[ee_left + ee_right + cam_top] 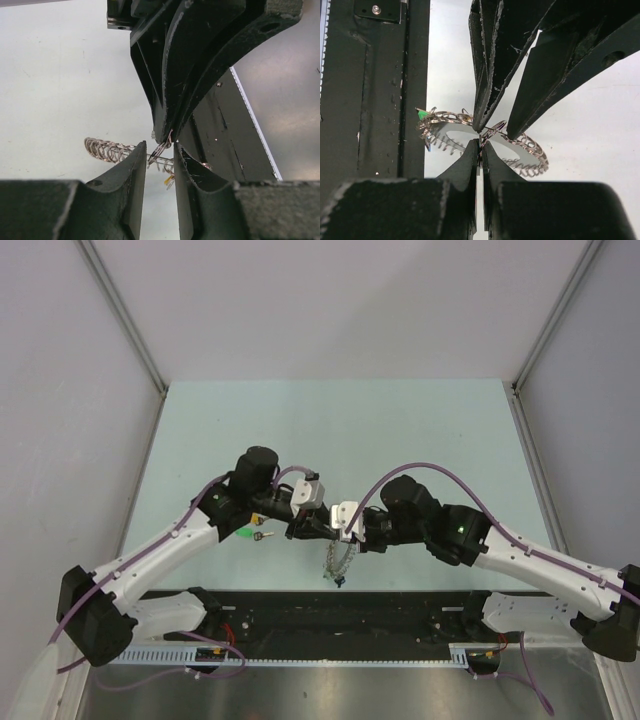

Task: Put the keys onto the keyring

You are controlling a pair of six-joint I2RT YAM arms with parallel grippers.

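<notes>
The right claw (pixel 481 144) pinches the keyring (pixel 495 128) tight, while the left claw (pixel 159 151) stands slightly spread around it (grip unclear), loose keys (pixel 246 533) lying on the bench (pixel 330 420) beside the left claw.

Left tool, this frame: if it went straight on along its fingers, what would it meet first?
Most likely the keyring, right at the mouth of the left tool, whose fingers are parted. The right tool, shut, pinches the ring just beyond. Depth is hard to judge.
</notes>
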